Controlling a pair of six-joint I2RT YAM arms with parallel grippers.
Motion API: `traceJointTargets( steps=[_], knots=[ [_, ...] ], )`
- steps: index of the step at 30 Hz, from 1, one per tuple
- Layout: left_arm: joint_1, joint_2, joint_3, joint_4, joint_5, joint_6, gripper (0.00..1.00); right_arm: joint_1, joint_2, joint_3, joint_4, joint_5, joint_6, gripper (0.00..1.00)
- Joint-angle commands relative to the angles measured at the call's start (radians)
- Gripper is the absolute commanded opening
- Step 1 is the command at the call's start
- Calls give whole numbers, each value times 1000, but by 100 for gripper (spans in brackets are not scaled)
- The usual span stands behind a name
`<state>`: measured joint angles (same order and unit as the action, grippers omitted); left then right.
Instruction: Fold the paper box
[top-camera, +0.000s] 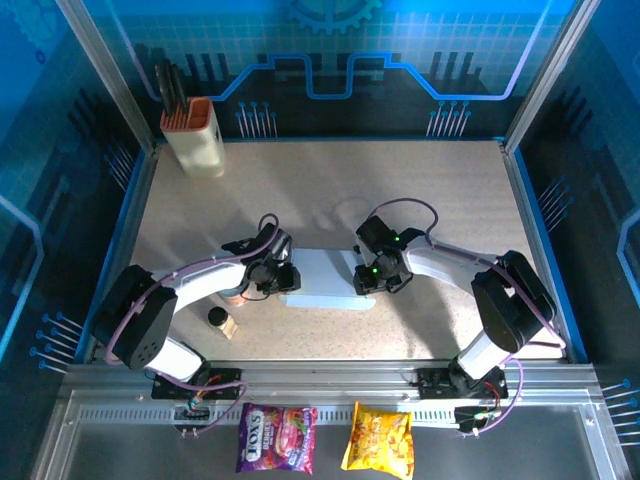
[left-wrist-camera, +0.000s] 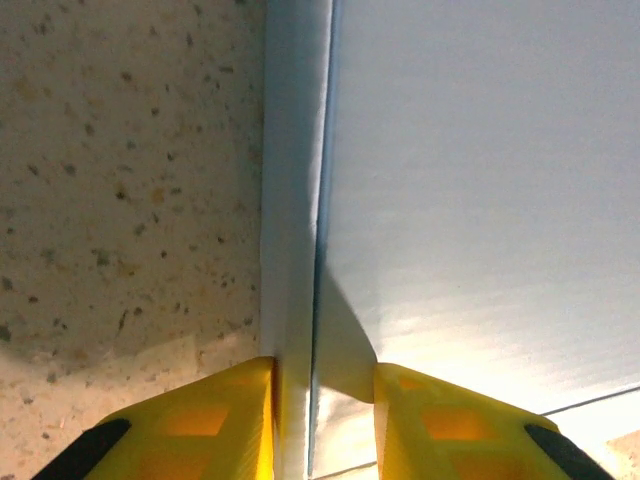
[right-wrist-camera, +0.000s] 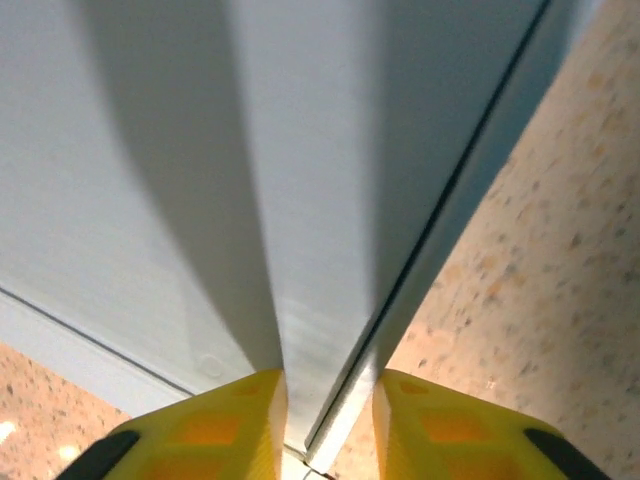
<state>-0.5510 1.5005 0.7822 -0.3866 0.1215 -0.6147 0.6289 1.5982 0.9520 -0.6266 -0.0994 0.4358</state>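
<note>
The paper box (top-camera: 322, 278), white-grey thin cardboard, lies in the middle of the table as a shallow rectangle. My left gripper (top-camera: 283, 278) is at its left end and my right gripper (top-camera: 362, 280) at its right end. In the left wrist view the yellow fingers (left-wrist-camera: 225, 420) straddle an upright side wall (left-wrist-camera: 290, 200) of the box, with a folded flap against the other finger. The right wrist view has my fingers (right-wrist-camera: 235, 425) on either side of a doubled wall (right-wrist-camera: 320, 150), which spans the gap between them. Both grippers are part open around the cardboard.
A tall cream holder with an orange top (top-camera: 195, 135) stands at the back left. Near my left arm stands a small black-capped bottle (top-camera: 219, 320). A purple snack bag (top-camera: 277, 437) and a yellow one (top-camera: 378, 438) lie below the front rail.
</note>
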Motion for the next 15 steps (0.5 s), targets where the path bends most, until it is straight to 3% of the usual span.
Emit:
traceJointTargets(
  steps=[1,7,15],
  knots=[
    [-23,15,-45,-39,42,-26,29,21,-26,7,-23,-53,10,34],
    [-23,20,-45,-46,44,-37,29,-21,-3,54,-7,-79,11,39],
    [-26,-10,-71,-9,80,-99,29,-44,69,48,11,-66,9,36]
  ],
)
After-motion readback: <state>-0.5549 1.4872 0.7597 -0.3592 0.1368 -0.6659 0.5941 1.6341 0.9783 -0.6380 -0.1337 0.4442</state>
